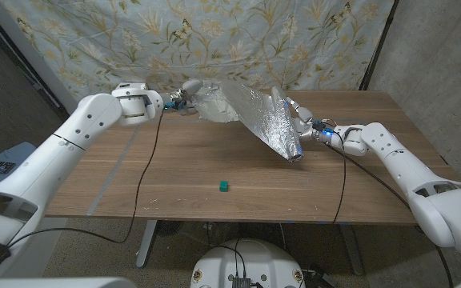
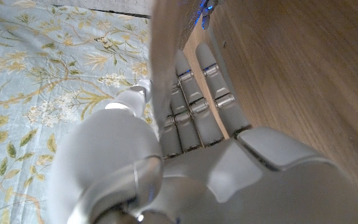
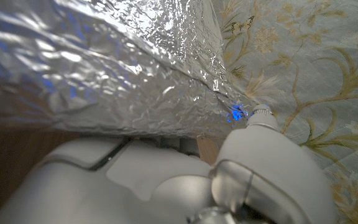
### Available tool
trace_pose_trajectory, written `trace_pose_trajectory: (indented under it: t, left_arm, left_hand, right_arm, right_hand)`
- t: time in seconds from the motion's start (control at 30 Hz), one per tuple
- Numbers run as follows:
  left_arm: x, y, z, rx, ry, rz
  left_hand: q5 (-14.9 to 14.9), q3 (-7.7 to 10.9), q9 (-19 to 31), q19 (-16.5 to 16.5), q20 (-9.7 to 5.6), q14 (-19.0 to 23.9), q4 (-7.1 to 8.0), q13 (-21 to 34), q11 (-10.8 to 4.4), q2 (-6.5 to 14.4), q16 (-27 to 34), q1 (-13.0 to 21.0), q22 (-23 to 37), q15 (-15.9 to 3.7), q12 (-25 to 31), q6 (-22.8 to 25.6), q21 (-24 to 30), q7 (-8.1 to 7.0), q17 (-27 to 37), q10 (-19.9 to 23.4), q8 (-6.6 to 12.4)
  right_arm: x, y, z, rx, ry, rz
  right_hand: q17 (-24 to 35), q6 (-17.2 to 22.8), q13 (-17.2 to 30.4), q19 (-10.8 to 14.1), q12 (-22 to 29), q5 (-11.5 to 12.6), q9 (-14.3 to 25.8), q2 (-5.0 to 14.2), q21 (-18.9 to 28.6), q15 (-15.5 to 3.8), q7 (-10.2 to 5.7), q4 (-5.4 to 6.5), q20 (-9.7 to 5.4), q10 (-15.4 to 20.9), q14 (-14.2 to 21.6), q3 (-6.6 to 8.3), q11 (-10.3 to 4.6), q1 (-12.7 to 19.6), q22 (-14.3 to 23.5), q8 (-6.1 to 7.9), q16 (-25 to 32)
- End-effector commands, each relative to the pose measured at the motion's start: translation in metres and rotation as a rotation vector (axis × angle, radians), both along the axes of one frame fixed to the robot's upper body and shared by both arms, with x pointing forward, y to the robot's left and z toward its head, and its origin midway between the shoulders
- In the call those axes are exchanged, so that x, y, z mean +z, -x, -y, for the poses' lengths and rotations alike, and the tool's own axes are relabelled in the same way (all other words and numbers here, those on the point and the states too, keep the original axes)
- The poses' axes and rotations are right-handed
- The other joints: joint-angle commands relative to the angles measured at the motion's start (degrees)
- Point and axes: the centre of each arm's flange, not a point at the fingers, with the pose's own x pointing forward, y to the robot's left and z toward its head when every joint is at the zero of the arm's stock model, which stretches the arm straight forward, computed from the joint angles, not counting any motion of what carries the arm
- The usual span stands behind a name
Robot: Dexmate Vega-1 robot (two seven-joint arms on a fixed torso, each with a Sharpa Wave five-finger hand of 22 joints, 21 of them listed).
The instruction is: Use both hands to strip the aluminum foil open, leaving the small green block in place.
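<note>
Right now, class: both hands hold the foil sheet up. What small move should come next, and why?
Probably pull the aluminum foil a little farther left with the left hand, keeping it held up. The left hand and right hand hold it spread open above the table, and the small green block already sits bare near the front edge.

Crinkled, shiny silver aluminium foil sheet glints with fine creases; the brown wooden table looks matt and grained; far behind hangs soft pale-blue floral cloth; both hands' white plastic shells gleam smooth

head view overhead, right wrist view close on foil
</note>
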Motion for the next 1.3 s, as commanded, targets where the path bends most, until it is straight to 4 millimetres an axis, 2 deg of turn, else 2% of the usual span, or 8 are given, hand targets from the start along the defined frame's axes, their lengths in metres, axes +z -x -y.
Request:
trace_pose_trajectory:
  t: [0.03, 0.43, 1.3]
  left_arm:
    - [-0.016, -0.010, -0.018, 0.048, -0.005, -0.058]
    - [-0.012, -0.002, -0.034, 0.090, -0.012, -0.056]
    - [-0.014, 0.000, -0.042, 0.083, -0.018, -0.079]
  left_hand:
    - [-0.3, 0.05, 0.0, -0.5, -0.18, 0.4, -0.21, 0.0, -0.99, -0.2, 0.0, 0.6, 0.0, -0.09, 0.0, 0.5, 0.4, 0.04, 0.1, 0.9, 0.09]
    - [-0.4, -0.12, -0.3, -0.6, -0.26, 0.6, -0.29, -0.2, -0.95, -0.2, 0.1, 0.7, 0.0, -0.29, -0.1, 0.6, 0.6, -0.10, 0.2, 1.2, -0.15]
    - [-0.5, -0.28, -0.9, -0.8, -0.22, 0.5, -0.29, -0.2, -0.88, -0.2, -0.1, 0.9, 0.0, -0.29, -0.2, 0.9, 1.0, -0.02, 0.2, 1.2, -0.52]
  right_arm:
    - [-0.002, 0.001, 0.003, -0.017, -0.015, 0.001]
    - [-0.001, 0.002, 0.004, -0.027, -0.024, 0.009]
    - [-0.003, 0.001, 0.000, -0.040, -0.016, -0.008]
  right_hand:
    - [0.2, 0.1, 0.1, 0.3, 0.3, 0.4, 0.2, 0.55, -0.2, -0.13, 2.49, 0.17, -0.03, 0.5, 0.5, -0.52, -0.04, 0.2, 0.1, 0.31, 0.0]
    - [0.3, 0.1, 0.2, 0.4, 0.3, 0.4, 0.2, 0.74, -0.2, -0.28, 2.48, 0.18, -0.12, 0.5, 0.6, -0.65, -0.03, 0.2, 0.0, 0.32, -0.1]
    - [0.4, 0.1, 0.3, 0.7, 0.2, 0.3, 0.1, 1.13, -0.3, -0.19, 2.39, 0.33, -0.06, 0.6, 0.7, -0.94, -0.08, 0.1, 0.0, 0.29, -0.3]
